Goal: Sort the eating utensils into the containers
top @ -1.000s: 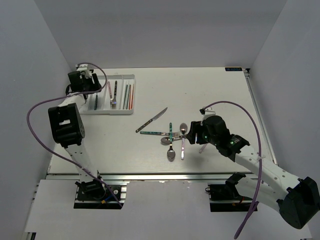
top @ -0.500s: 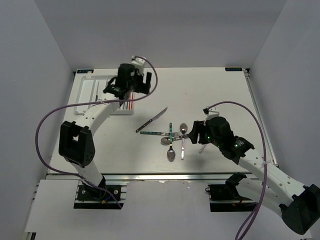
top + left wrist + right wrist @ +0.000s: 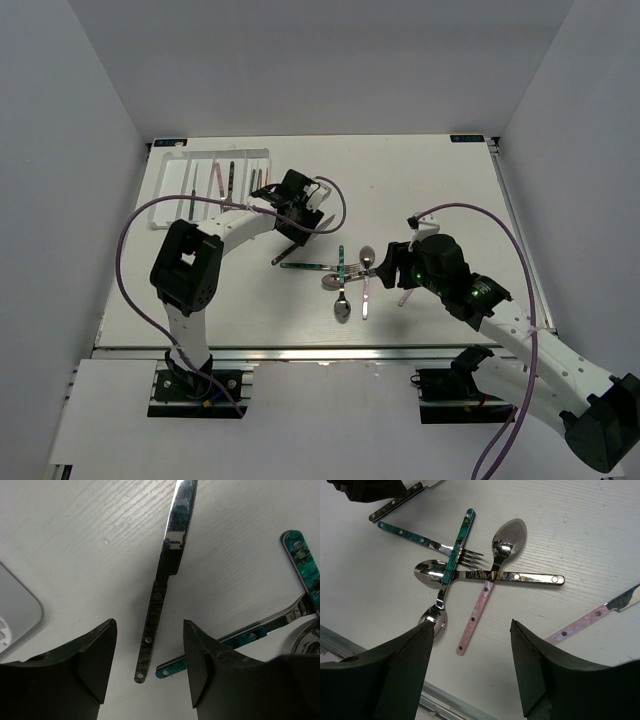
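A dark-handled knife (image 3: 156,597) lies on the table between the spread fingers of my left gripper (image 3: 150,625), which is open, empty and just above it; in the top view the knife (image 3: 285,256) sits under that gripper (image 3: 303,222). My right gripper (image 3: 471,625) is open and empty over a crossed pile: a pink-handled spoon (image 3: 482,602), a teal-handled spoon (image 3: 456,542), a teal-handled fork (image 3: 407,534) and a dark-handled spoon (image 3: 520,577). A pink-handled knife (image 3: 592,617) lies to their right. The white tray (image 3: 168,190) at the back left holds several utensils and chopsticks.
A teal handle end (image 3: 172,670) lies close beside the dark knife's handle. The tray's corner (image 3: 15,615) shows at the left wrist view's left edge. My left arm's purple cable (image 3: 135,215) loops over the tray. The table's front rail (image 3: 350,645) is near the pile.
My left arm has swung from the tray at the far left across to the middle of the table, and now hovers over the dark-handled knife. The right arm has hardly moved.
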`<control>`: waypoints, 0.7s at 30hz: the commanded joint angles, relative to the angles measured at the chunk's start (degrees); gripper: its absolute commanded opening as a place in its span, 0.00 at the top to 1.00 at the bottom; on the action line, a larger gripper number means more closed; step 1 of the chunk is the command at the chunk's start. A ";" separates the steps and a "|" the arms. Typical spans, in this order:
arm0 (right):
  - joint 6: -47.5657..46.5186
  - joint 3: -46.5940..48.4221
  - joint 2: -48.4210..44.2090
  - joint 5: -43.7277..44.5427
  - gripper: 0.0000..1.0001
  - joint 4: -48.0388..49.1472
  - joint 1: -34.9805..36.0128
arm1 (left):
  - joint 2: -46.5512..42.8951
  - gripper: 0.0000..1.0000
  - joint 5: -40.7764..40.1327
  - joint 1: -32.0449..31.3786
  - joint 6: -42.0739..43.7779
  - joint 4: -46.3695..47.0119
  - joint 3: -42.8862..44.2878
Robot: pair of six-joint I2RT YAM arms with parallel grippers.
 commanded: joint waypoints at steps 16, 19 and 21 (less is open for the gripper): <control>-0.51 0.40 -0.11 -1.14 0.32 0.84 -0.14 | 7.40 0.77 3.57 0.04 0.62 -0.46 1.51; -0.51 0.40 -0.11 -1.14 0.32 0.84 -0.23 | 7.31 0.95 2.88 -0.31 0.80 -1.16 1.86; -0.51 0.31 -0.28 -1.14 0.32 0.93 -0.14 | 6.88 1.00 2.70 -0.48 0.80 -1.52 2.21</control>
